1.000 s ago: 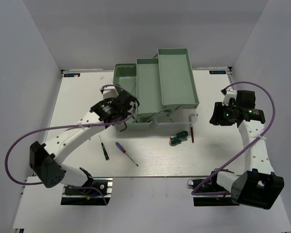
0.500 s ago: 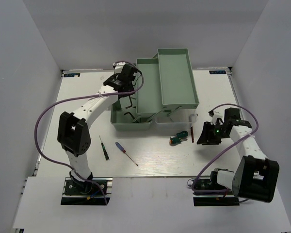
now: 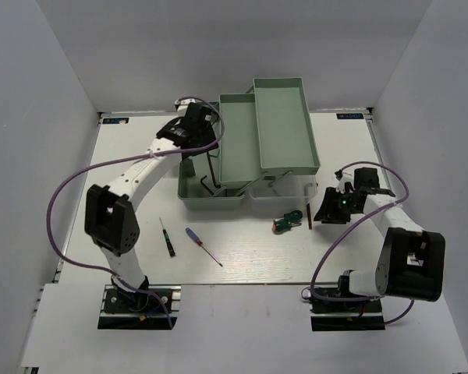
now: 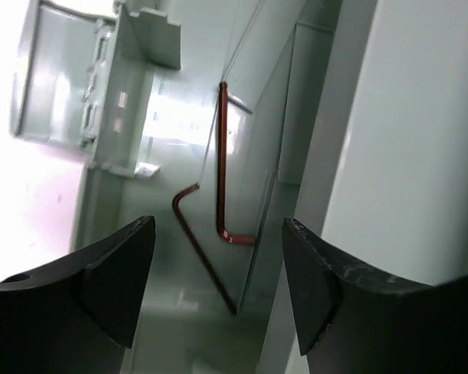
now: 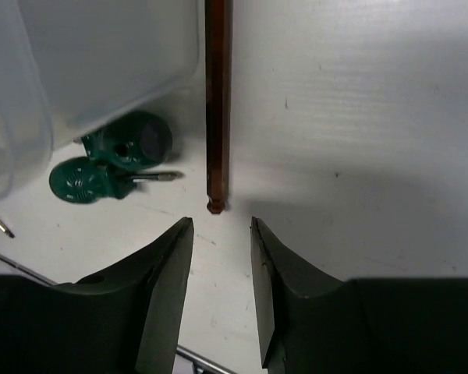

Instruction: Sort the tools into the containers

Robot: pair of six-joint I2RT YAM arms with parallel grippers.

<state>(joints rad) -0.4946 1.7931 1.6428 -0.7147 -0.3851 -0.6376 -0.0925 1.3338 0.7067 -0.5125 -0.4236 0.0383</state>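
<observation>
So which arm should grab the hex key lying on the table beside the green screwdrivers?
Right. The right pincer, open, hangs just over the end of that hex key. The left pincer is away over the toolbox base, where two other hex keys lie.

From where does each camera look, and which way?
Top external: above and behind, facing down at table and toolbox; both arms show.
Left wrist: over the toolbox, facing two hex keys inside; own fingers show.
Right wrist: low over the table, facing one hex key; own fingers show.
Shared: that hex key shows from above.
</observation>
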